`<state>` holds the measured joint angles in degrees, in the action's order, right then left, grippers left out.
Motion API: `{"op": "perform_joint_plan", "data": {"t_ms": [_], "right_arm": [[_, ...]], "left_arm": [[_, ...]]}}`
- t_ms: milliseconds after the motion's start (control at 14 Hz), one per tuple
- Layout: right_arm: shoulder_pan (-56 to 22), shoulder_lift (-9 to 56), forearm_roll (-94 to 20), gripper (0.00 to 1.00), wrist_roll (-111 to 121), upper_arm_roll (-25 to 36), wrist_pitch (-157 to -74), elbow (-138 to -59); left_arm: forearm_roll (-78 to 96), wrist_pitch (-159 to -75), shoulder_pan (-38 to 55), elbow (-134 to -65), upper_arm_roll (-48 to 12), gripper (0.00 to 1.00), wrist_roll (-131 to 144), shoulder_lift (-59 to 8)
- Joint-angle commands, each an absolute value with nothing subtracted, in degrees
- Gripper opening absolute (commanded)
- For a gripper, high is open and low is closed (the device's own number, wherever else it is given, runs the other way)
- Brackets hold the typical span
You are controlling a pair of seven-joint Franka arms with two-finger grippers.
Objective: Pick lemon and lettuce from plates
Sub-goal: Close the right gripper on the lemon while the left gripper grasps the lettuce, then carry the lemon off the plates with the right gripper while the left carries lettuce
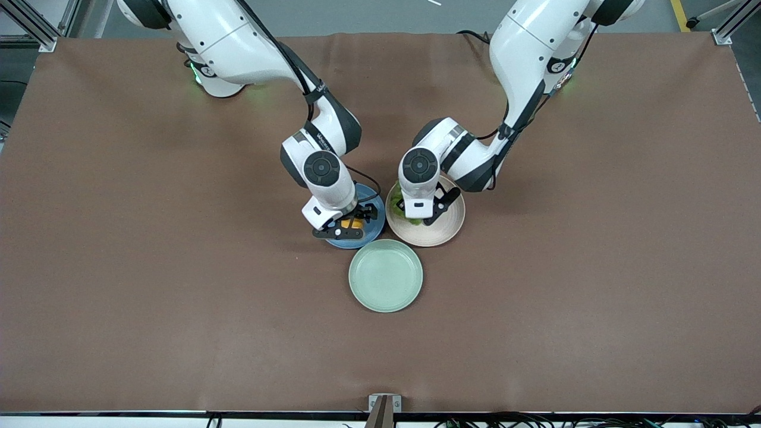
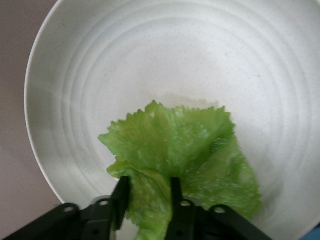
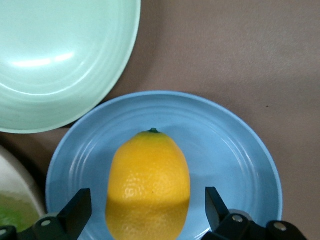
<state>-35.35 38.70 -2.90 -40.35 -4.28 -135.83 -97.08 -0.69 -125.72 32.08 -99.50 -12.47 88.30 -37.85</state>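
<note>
The yellow-orange lemon (image 3: 149, 180) lies on the blue plate (image 3: 235, 150). My right gripper (image 3: 148, 200) is low over it and open, one finger on each side of the lemon with a gap at both. In the front view the right gripper (image 1: 351, 226) hides most of the lemon (image 1: 349, 223) on the blue plate (image 1: 365, 239). The crinkled green lettuce (image 2: 185, 145) lies on the beige plate (image 2: 150, 60). My left gripper (image 2: 147, 197) is closing on a bunched fold of the leaf. In the front view the left gripper (image 1: 419, 219) covers most of the lettuce (image 1: 414, 222) on the beige plate (image 1: 445, 229).
A pale mint-green plate (image 1: 386, 275) stands empty, nearer to the front camera than the other two plates and almost touching them; it also shows in the right wrist view (image 3: 60, 50). Brown table cloth (image 1: 178, 297) lies all around.
</note>
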Motion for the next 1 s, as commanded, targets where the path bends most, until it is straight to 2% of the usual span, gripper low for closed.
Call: {"op": "perform_joint_plan", "data": {"t_ms": [0, 214, 357, 500, 786, 929], "right_arm": [[-35.07, 38.5, -3.43, 0.77, -40.78, -4.75, -135.97, -97.38], [-35.16, 38.5, -3.43, 0.39, -40.78, -4.75, -135.7, -97.29], [-35.07, 38.15, -3.43, 0.23, -40.69, -4.66, -135.35, -97.21], [-34.55, 35.61, -3.34, 0.18, -39.91, -4.31, -132.83, -97.21], [-24.99, 22.09, -2.64, 0.18, -30.89, -4.22, -111.58, -97.29], [-16.57, 17.25, -2.55, 0.18, -21.68, -4.22, -103.48, -98.08]], "left_arm": [[-0.26, -124.72, 30.85, -99.85, -12.48, 0.0, 88.6, -36.22], [-0.97, -120.51, 28.57, -99.41, -12.48, 0.0, 87.54, -32.45], [-1.14, -114.99, 25.86, -98.97, -12.39, 0.0, 83.78, -28.93], [-1.76, -111.81, 20.51, -99.05, -12.39, 0.0, 75.8, -26.12], [-3.86, -111.01, 8.73, -99.32, -12.3, 0.0, 64.01, -26.36], [-7.37, -111.88, 4.06, -99.4, -12.3, 0.01, 59.52, -28.73]]}}
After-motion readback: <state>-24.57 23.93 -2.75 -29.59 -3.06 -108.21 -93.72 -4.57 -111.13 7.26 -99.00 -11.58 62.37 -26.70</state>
